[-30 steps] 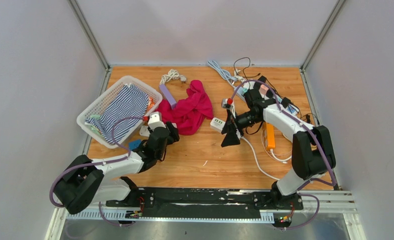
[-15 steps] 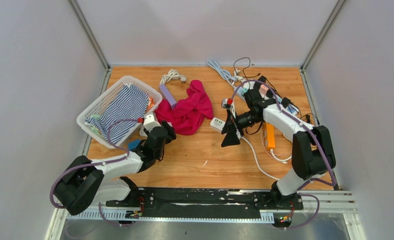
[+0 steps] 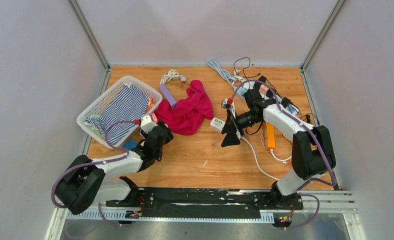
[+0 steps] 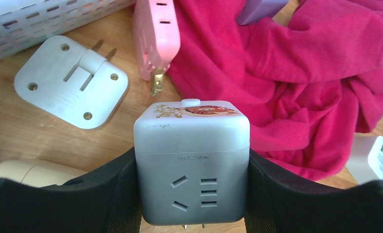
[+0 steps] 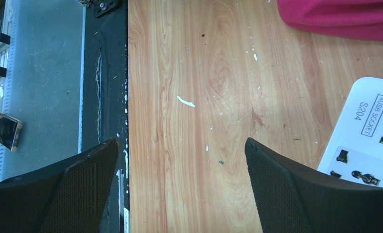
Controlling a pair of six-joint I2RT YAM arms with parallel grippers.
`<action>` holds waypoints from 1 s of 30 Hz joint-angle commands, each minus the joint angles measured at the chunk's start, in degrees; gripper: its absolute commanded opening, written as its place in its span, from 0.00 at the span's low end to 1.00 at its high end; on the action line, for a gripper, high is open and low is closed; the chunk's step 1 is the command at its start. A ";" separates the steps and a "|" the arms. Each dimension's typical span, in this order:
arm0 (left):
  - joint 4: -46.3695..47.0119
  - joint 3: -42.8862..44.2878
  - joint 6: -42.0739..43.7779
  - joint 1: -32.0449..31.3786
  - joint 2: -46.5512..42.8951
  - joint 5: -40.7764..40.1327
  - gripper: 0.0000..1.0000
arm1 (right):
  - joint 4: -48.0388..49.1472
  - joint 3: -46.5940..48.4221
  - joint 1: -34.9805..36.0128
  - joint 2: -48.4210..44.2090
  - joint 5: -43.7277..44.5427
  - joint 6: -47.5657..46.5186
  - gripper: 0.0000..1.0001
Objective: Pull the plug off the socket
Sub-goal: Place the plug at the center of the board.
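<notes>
My left gripper (image 4: 192,194) is shut on a white cube plug adapter (image 4: 192,160); socket holes face the camera and two metal prongs poke out beneath it. In the top view the cube (image 3: 146,121) hangs beside the basket. Just beyond it on the wood lie a pink adapter (image 4: 156,36) with its brass prong showing and a flat white adapter (image 4: 70,80), prongs up. My right gripper (image 3: 230,136) stands open over bare wood, next to a white USB socket strip (image 5: 369,141) that also shows in the top view (image 3: 217,123).
A white basket (image 3: 91,111) holding striped cloth sits at the left. A red cloth (image 3: 190,112) lies mid-table, with a purple strip (image 3: 167,95) behind it. Cables (image 3: 235,75) and an orange block (image 3: 270,135) crowd the right side.
My left gripper has carried the white cube leftward toward the basket. The right arm has stayed still.
</notes>
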 commanded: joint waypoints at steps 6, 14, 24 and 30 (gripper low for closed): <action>-4.63 1.39 -3.09 0.78 1.47 -4.83 0.05 | -1.36 1.24 -0.22 -0.39 0.10 -1.19 1.00; -10.48 3.97 -5.88 0.86 2.50 -6.86 0.28 | -1.45 1.25 -0.22 -0.35 0.19 -1.15 1.00; -18.66 7.44 -7.19 0.86 1.80 -5.99 0.73 | -1.54 1.24 -0.26 -0.28 0.22 -1.23 1.00; -41.03 19.67 -11.52 0.78 6.61 -9.21 0.98 | -1.57 1.31 -0.22 -0.41 0.24 -1.23 1.00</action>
